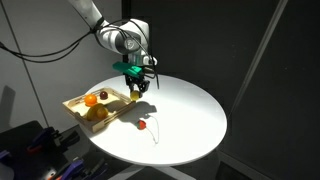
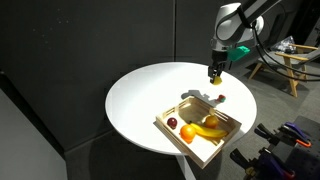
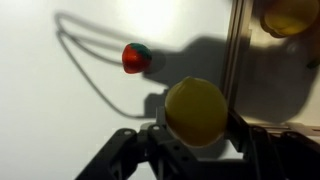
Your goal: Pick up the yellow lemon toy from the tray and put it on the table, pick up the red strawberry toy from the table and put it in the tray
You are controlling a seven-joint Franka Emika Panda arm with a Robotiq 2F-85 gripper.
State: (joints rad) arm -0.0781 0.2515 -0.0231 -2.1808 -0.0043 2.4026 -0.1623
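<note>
Wrist view alone plainly shows end effector [image 3: 197,130] clasping yellow lemon toy [image 3: 195,108].

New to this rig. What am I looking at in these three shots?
It is a single robot arm with a two-fingered gripper at its end. Two pictures come from cameras standing apart from the robot. The third comes from a camera on the wrist, looking down past the fingers. Below is a round white table with a wooden tray holding toy fruit: an orange one, a long yellow one and a dark one. The gripper holds the yellow lemon toy in the air near the tray's edge. The red strawberry toy lies on the table.
</note>
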